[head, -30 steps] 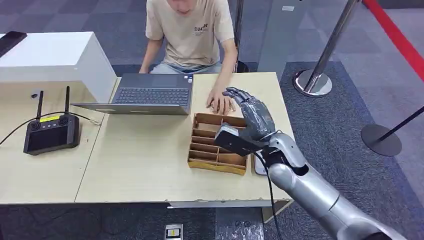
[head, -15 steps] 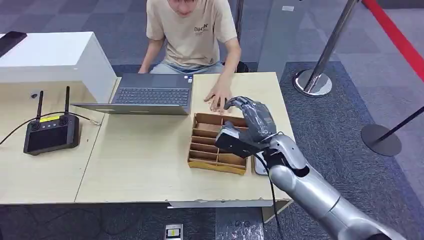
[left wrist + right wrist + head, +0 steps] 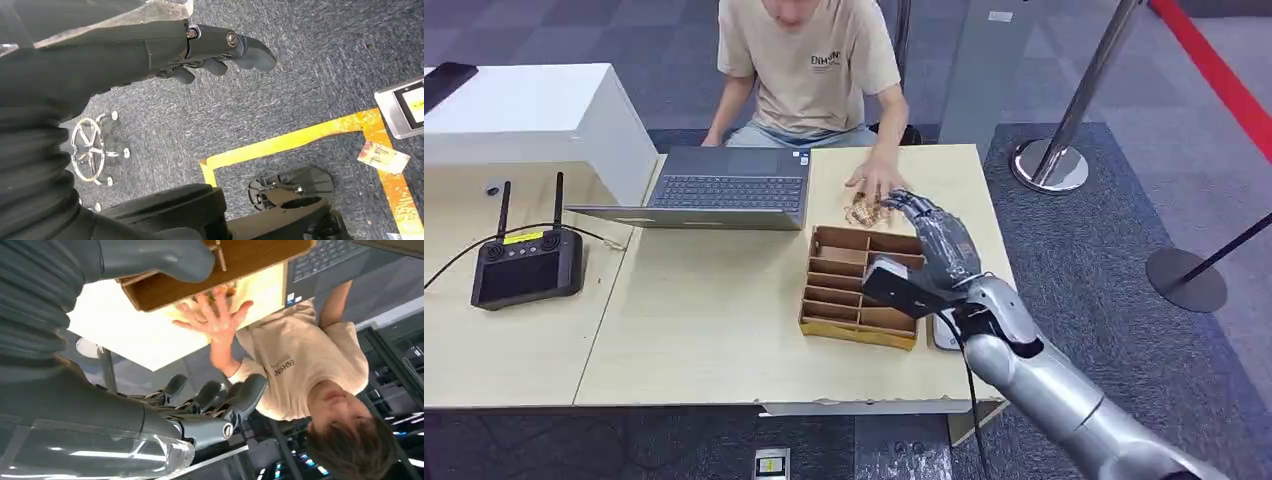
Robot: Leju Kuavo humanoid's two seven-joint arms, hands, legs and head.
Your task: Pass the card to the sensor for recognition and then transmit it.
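My right hand hovers over the right side of a wooden compartment tray, its thumb and fingers apart with nothing between them. Just beyond the tray lies a small brownish thing, too small to tell what it is. A person's hand hovers spread over it, also seen as the person's hand in the right wrist view. A flat white device lies beside the tray, partly under my forearm. My left hand hangs over the carpet, fingers stretched out and holding nothing.
The person sits behind the table at an open laptop. On the left are a black controller with two antennas and a white box. Stanchion bases stand on the carpet to the right.
My right hand's fingers curled, then stretched forward again, and it drifted slightly right. The person's hand drew back from the tray's far edge, uncovering the small brownish thing.
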